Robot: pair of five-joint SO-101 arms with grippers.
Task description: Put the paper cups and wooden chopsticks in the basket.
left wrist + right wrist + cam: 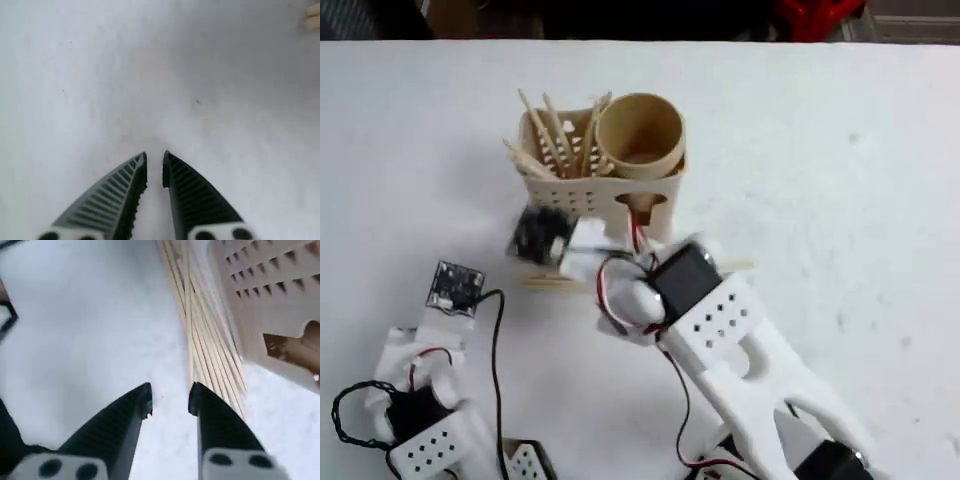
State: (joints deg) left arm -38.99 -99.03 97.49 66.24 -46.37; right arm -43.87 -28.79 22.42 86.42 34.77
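I judge the job well past halfway; the basket [590, 195] already holds a paper cup [640, 135], one or a nested stack I cannot tell, and a handful of upright chopsticks [548, 135] beside it; I see no other cup on the desk [820, 150]. What is left is the loose bundle of chopsticks [202, 330] lying flat on the desk, just beside the basket's front wall. My right end effector [170, 400] hangs released and empty near that wall, one jaw over the edge of the bundle, not yet gripping; my left end effector [154, 167] sits well apart from the basket, all but clenched on nothing, over bare desk.
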